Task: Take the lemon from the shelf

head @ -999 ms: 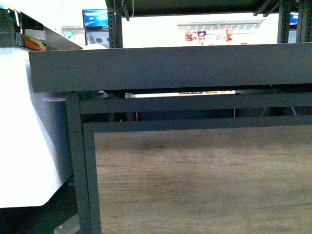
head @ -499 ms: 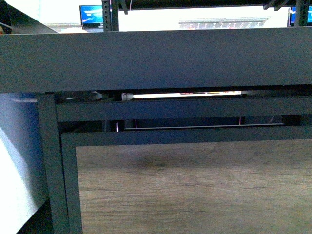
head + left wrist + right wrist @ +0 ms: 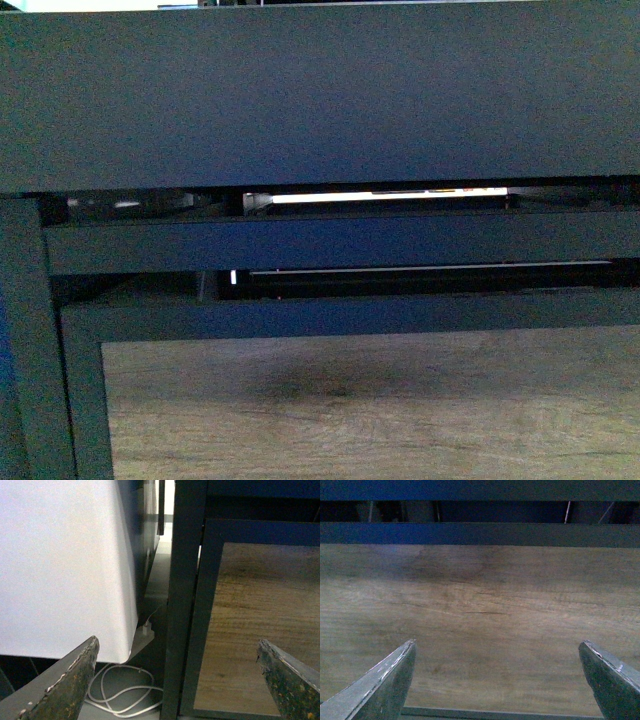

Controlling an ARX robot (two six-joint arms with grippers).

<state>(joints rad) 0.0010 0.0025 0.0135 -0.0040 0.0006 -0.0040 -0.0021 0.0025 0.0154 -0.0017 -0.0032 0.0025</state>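
Observation:
The lemon is out of view in every frame. The shelf (image 3: 320, 90) fills the front view from close up: its dark tray rim across the top, black frame bars below it, and the brown wood-grain lower panel (image 3: 370, 410) at the bottom. My left gripper (image 3: 177, 652) is open, its fingers (image 3: 75, 677) spread on either side of the shelf's black corner post (image 3: 182, 600). My right gripper (image 3: 497, 652) is open too, facing the wood-grain panel (image 3: 480, 615) with nothing between its fingers (image 3: 387, 680).
A large white unit (image 3: 65, 565) stands beside the shelf's corner post in the left wrist view. A loose white cable (image 3: 125, 690) lies coiled on the floor under it. A bright gap (image 3: 380, 196) shows under the tray rim.
The shelf's tray rim has grown larger and now covers the top of the front view. The corner post has slid left, and the store background above the rim is gone.

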